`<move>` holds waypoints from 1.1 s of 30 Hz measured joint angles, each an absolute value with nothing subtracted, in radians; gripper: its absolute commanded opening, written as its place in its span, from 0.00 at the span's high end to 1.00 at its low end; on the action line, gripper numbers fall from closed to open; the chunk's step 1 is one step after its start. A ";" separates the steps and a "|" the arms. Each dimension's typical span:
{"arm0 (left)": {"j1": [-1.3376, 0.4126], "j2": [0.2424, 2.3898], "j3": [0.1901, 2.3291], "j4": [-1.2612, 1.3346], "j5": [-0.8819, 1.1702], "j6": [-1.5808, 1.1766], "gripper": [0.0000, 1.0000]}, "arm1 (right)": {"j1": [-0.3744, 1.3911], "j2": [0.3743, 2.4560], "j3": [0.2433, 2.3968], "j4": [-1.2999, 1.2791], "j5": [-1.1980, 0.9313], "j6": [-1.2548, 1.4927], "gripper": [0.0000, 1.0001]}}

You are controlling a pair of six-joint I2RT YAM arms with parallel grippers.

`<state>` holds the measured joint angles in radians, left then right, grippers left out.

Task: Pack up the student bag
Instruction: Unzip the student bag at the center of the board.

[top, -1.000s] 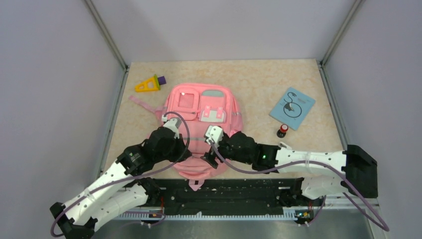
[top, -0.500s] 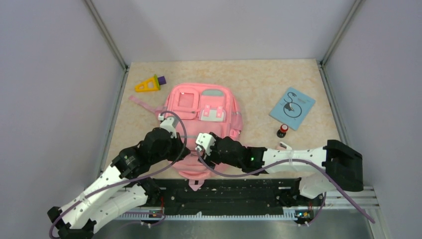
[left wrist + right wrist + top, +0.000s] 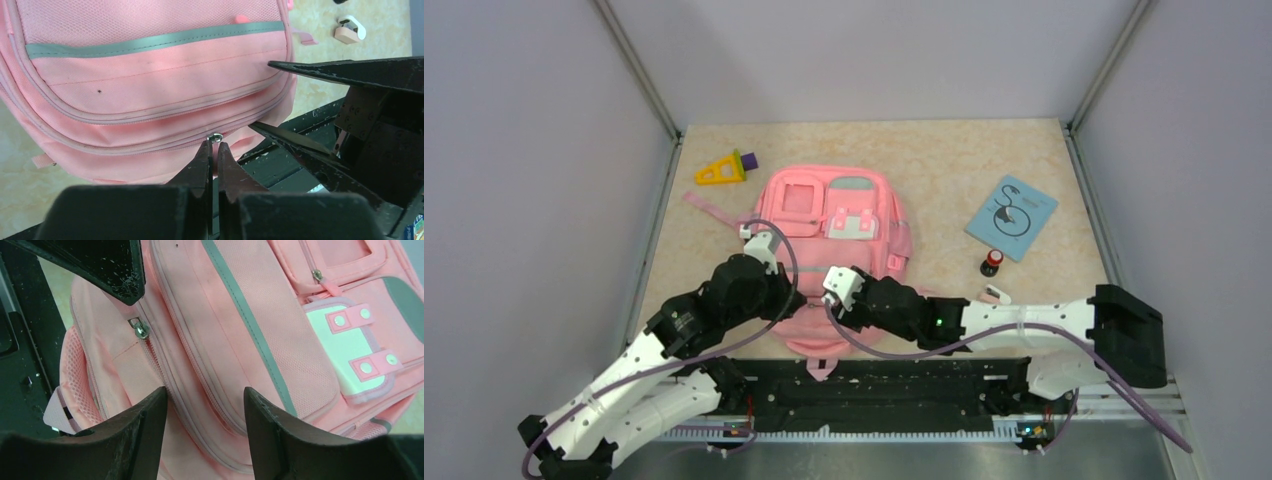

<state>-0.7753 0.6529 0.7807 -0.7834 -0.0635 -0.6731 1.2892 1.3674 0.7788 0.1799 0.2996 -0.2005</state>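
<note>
Down at the soft pink student bag's (image 3: 834,215) near edge, left gripper's (image 3: 213,145) pointy tips pinch a tiny metal zipper pull (image 3: 215,136); right gripper's (image 3: 204,392) spread over the woven fabric.

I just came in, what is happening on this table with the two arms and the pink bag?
Both arms work at the near end of the student bag, which lies flat on the table. The left gripper is shut on a metal zipper pull at the bag's edge. The right gripper hovers open over the fabric beside it, gripping nothing. A blue booklet and a yellow triangle lie on the table, not yet packed.
</note>
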 measured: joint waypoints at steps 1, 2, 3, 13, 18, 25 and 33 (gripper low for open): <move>-0.775 0.653 0.784 -0.781 -0.066 -0.673 1.00 | 1.289 1.354 0.779 0.170 0.300 -0.202 0.47; -0.776 0.653 0.786 -0.777 -0.069 -0.673 1.00 | 1.289 1.341 0.778 0.162 0.303 -0.203 0.48; -0.776 0.653 0.787 -0.777 -0.070 -0.673 1.00 | 1.289 1.325 0.775 0.157 0.308 -0.205 0.49; -0.777 0.653 0.788 -0.778 -0.073 -0.673 1.00 | 1.288 1.302 0.759 0.149 0.321 -0.209 0.50; -0.777 0.653 0.788 -0.780 -0.087 -0.673 1.00 | 1.288 1.330 0.759 0.176 0.325 -0.212 0.51; -0.777 0.653 0.788 -0.786 -0.104 -0.669 1.00 | 1.288 1.377 0.759 0.218 0.334 -0.227 0.39; -0.777 0.659 0.788 -0.793 -0.120 -0.662 1.00 | 1.290 1.448 0.760 0.284 0.349 -0.271 0.34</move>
